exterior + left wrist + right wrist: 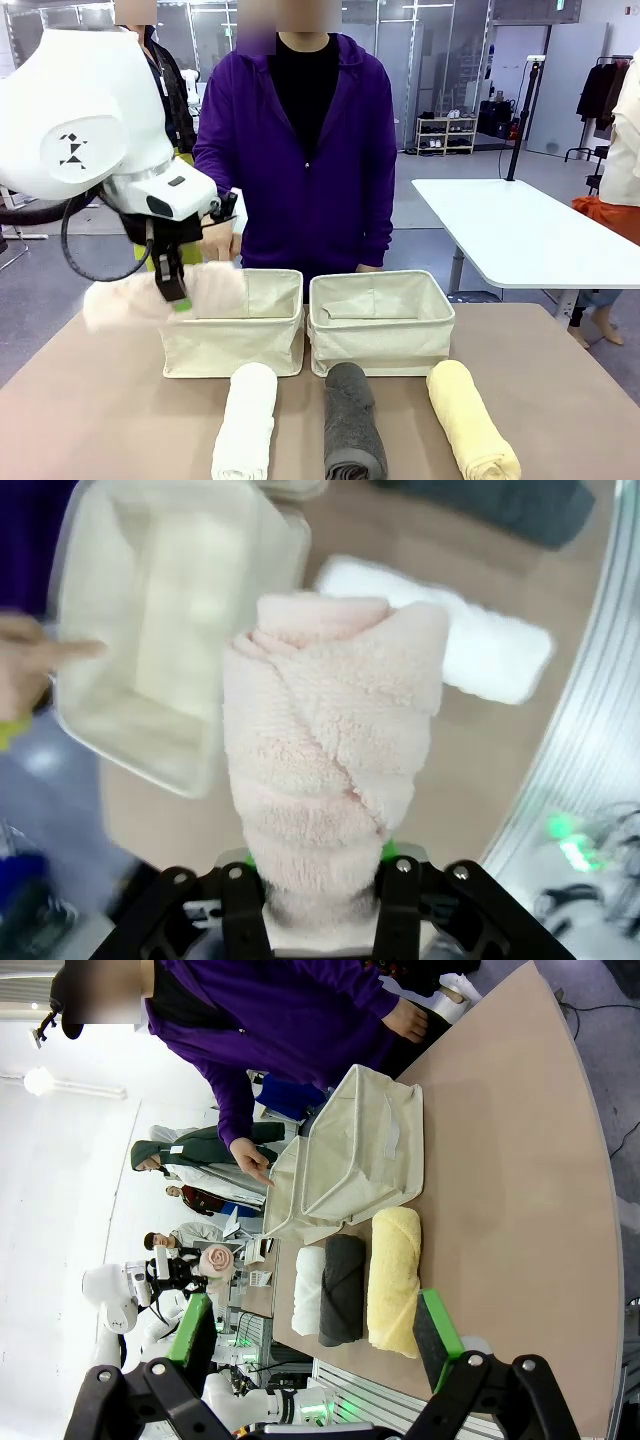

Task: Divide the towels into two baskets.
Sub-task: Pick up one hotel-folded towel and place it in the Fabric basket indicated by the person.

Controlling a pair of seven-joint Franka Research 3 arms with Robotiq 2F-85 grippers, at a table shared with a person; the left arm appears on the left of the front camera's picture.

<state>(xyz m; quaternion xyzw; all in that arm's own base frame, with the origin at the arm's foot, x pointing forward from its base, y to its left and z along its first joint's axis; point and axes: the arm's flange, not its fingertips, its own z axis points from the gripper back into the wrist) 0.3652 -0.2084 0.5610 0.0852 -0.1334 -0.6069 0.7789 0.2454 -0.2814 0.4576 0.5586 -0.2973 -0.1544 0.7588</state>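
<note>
Now, from the front: the left gripper (175, 293) clamps the peach towel (120, 300) aloft beside the left basket (232, 345); the white towel (245, 420), grey towel (353, 425) and yellow towel (472, 420) lie on the table (570, 400). Left wrist: the roll sits pinched, basket below. Right wrist: the right gripper (320, 1345) gapes wide, empty. Next, probably: carry over the rim, release.

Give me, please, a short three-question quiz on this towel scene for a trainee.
1. True or false: the left gripper holds the peach towel.
2. How many towels lie on the table?
3. The right gripper is: A open; B shut on a towel; C shut on nothing.

Key: 1 true; 2 three; 3 A.
</note>
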